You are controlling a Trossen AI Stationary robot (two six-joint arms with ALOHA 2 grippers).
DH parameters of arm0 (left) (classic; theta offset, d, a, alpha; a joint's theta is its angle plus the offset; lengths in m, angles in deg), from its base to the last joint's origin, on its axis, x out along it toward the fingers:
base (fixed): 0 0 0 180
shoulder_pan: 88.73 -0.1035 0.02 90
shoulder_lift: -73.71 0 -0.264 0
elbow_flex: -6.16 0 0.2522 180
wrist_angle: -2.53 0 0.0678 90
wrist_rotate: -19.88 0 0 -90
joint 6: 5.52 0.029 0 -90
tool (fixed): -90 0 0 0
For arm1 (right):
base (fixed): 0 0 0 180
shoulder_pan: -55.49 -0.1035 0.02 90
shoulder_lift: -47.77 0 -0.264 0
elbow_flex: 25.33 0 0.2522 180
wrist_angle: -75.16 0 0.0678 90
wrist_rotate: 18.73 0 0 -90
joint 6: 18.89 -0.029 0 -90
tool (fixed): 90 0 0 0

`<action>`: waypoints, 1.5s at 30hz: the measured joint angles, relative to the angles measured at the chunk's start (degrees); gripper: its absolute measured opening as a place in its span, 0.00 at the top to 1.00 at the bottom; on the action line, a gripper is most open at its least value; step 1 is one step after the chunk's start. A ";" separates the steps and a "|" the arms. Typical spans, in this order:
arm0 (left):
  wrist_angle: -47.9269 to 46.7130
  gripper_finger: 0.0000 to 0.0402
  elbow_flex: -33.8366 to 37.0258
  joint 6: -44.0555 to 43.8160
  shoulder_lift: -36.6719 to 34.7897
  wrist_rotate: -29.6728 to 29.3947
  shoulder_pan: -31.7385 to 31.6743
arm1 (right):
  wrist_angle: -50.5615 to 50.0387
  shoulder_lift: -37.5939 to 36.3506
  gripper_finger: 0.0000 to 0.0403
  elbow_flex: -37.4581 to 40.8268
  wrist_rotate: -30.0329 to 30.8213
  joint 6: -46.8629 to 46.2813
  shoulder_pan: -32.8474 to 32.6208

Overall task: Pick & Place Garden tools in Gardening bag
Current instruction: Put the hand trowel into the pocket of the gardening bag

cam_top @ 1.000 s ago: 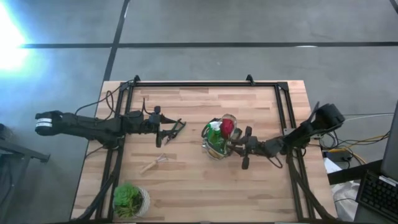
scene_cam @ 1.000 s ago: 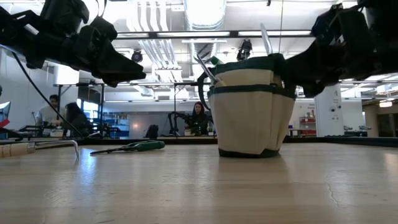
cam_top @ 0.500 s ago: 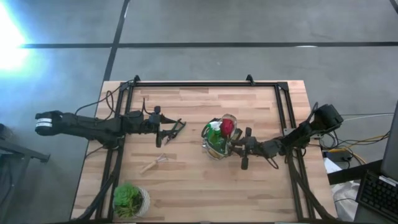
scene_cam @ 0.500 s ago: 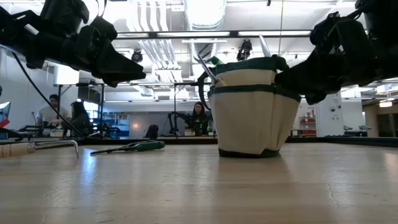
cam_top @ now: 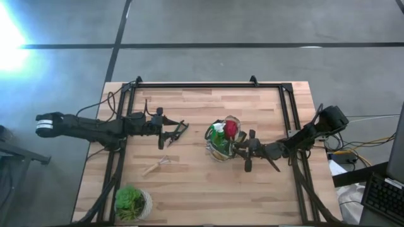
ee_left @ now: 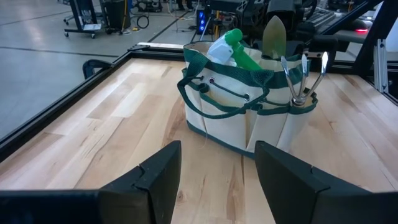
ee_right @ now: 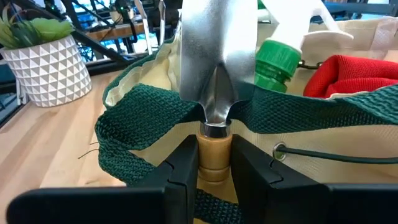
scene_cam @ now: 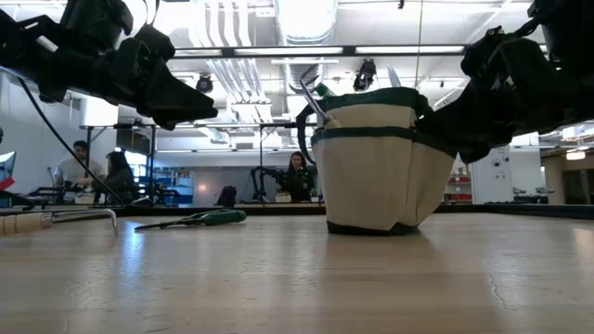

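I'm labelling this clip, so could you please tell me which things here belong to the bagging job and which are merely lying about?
Job:
- gardening bag
- trowel, held by the right gripper at the bag's side
- green spray bottle in the bag
- pruners under the open left gripper
- wooden-handled tool on the table

Lying about:
- potted plant

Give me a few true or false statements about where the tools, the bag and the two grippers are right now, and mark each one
1. The right gripper is shut on the trowel at the gardening bag. True.
2. The left gripper holds the pruners. False: it is open and empty; the pruners lie on the table.
3. The green spray bottle stands in the bag. True.
4. The potted plant sits inside the bag. False: it stands at the table's corner.
5. The rake is already bagged. False: it lies on the table.
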 joint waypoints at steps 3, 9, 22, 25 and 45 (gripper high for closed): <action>0.00 0.49 0.00 0.01 -0.02 0.00 -0.01 | 0.07 0.00 0.83 0.00 -0.02 0.02 0.00; 0.00 0.49 0.00 0.02 0.00 0.00 -0.02 | 0.07 0.00 0.82 0.00 -0.09 0.03 -0.04; 0.00 0.49 -0.01 0.01 -0.01 0.00 -0.02 | 0.07 0.00 0.71 0.00 -0.17 -0.02 -0.04; 0.00 0.49 0.00 0.02 -0.02 0.00 0.00 | 0.08 0.00 0.68 0.00 -0.17 -0.04 -0.04; 0.00 0.49 -0.02 0.01 -0.02 0.00 0.00 | -5.01 -5.21 0.54 0.05 -1.72 1.39 -0.04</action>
